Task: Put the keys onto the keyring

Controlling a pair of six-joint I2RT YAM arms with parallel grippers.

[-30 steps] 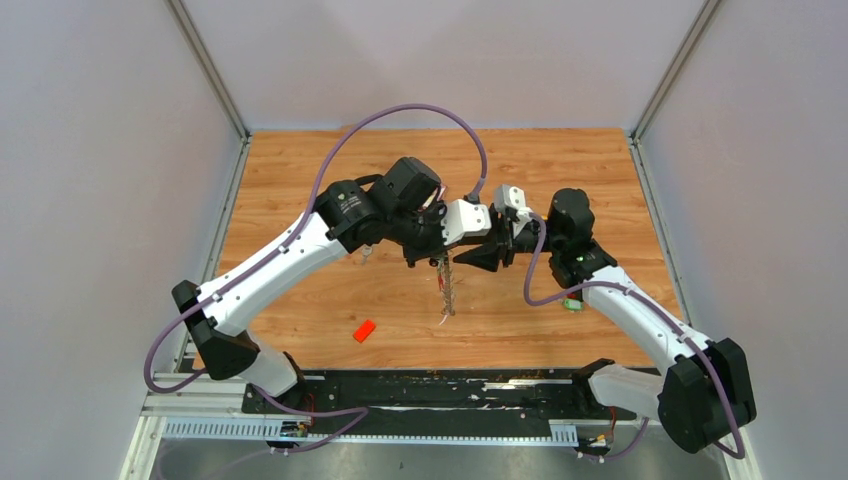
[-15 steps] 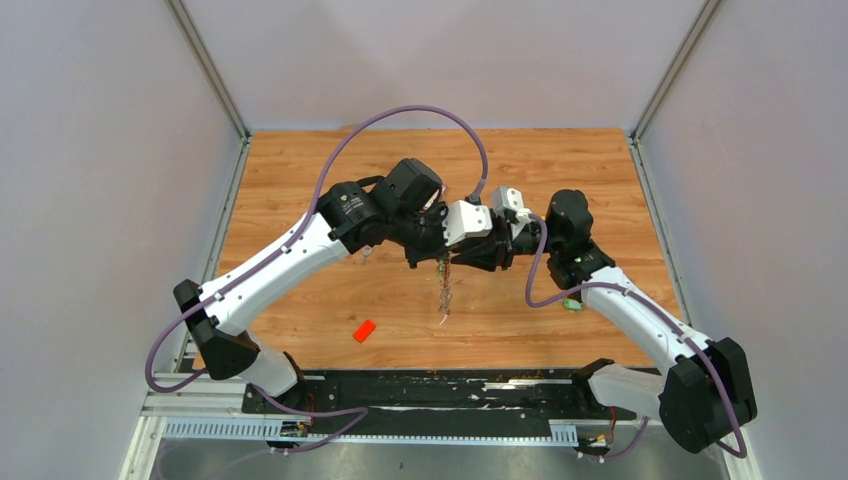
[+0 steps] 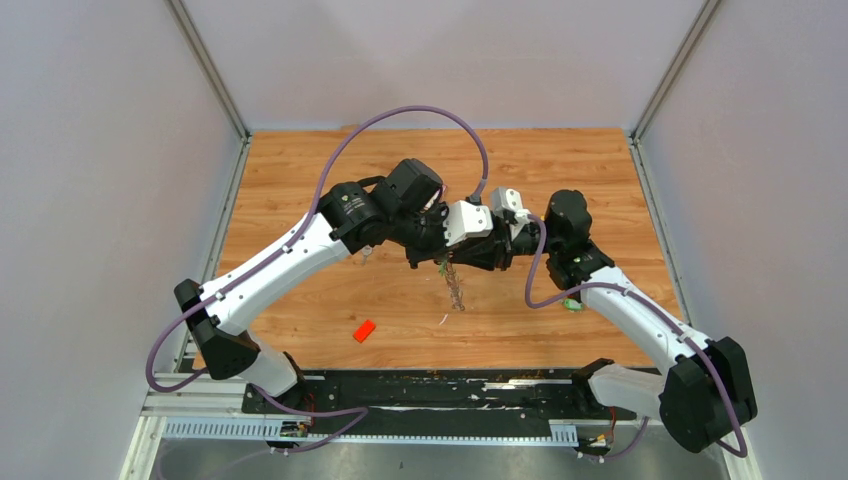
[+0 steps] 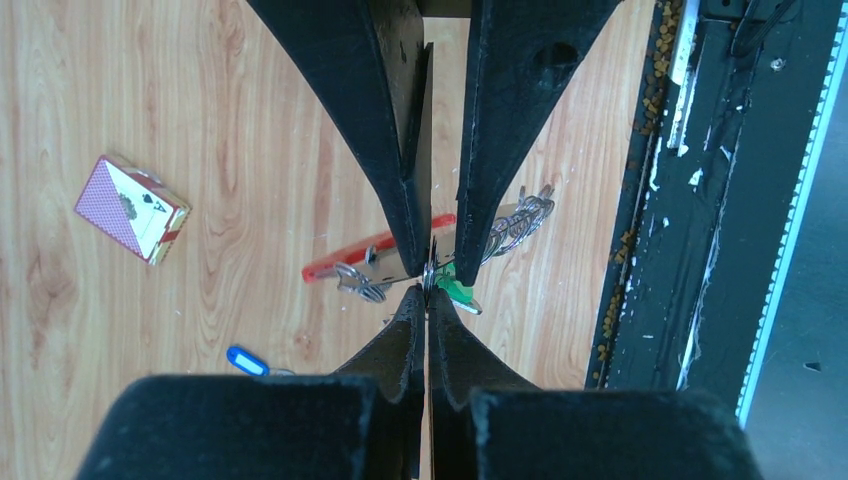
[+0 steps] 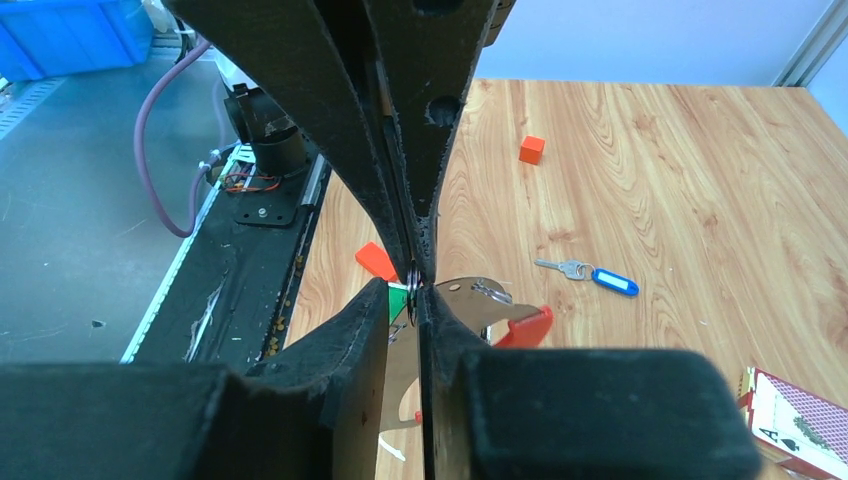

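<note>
While the two arms meet tip to tip just above centre of the top view, the keyring point(image 3: 456, 290) dangles below the meeting pt as a thin dark strip. Whether its lower end touches the wooden table point(image 3: 560, 170), can't tell.

Left wrist cam: the left gripper point(image 4: 425, 300) comes up from the bottom edge, fingers pressed together w/ barely a hairline between, nipping a small metal ring at frame centre. The right gripper point(image 4: 432, 262) drops in from the top of that view, its tips still slightly apart around that ring from the opposite side, and the two pairs are nearly touching. Right wrist cam shows the same pinch at its centre.

The green-tagged key point(image 4: 457, 291) sits right at the pinch, just right of the tips. Whether it's threaded on or only pressed against the ring, can't tell. The bunch's red strap point(image 4: 365, 262) curves off left of centre, and wire loops fan out to the right.

The blue-tagged key point(image 4: 245, 360) lies flat on the wood, lower left of the left wrist view, well apart from the bunch. A playing-card box point(image 4: 132, 208) is near the left edge, above it. In the top view, a flat orange-red block point(image 3: 364, 331) sits lower left of centre. An orange cube point(image 5: 532, 150) shows upper middle in the right wrist view.
</note>
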